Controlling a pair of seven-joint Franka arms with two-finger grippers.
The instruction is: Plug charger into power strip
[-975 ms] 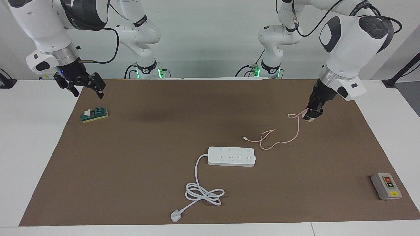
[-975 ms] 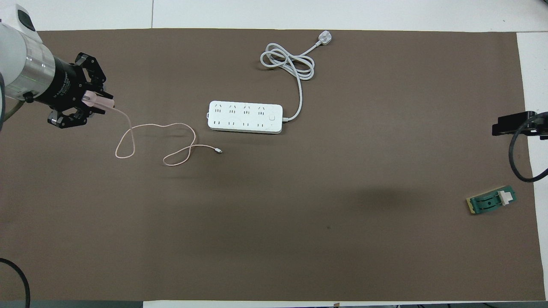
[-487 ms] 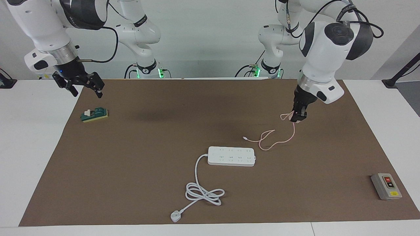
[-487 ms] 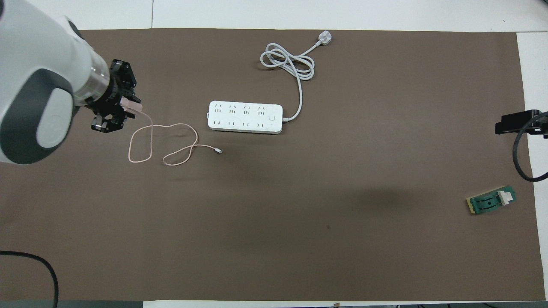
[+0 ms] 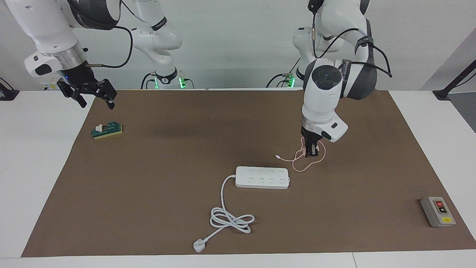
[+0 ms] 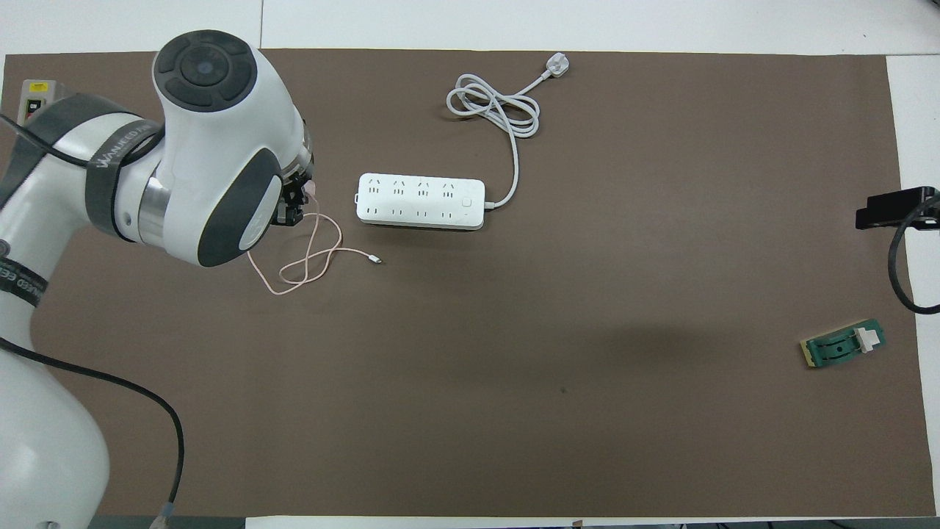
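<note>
The white power strip (image 5: 262,177) (image 6: 421,200) lies flat at the middle of the brown mat, sockets up. Its thick cord (image 5: 230,217) coils away to a white plug (image 6: 556,66). My left gripper (image 5: 311,150) (image 6: 297,202) points down, shut on the pale pink charger (image 6: 312,189), which is mostly hidden by the fingers and the wrist. It hangs over the mat beside the strip's end toward the left arm. The thin pink cable (image 5: 308,162) (image 6: 308,257) trails from it in loops on the mat. My right gripper (image 5: 93,95) waits open over the mat's corner.
A green-and-yellow block with a white piece (image 5: 107,130) (image 6: 843,344) lies under the right gripper's area. A grey switch box (image 5: 437,211) sits at the left arm's end of the mat, farther from the robots than the strip. The mat's edge (image 5: 223,255) borders white table.
My left arm has swung the charger across the mat toward the power strip, dragging the cable into tighter loops. The right gripper has barely shifted.
</note>
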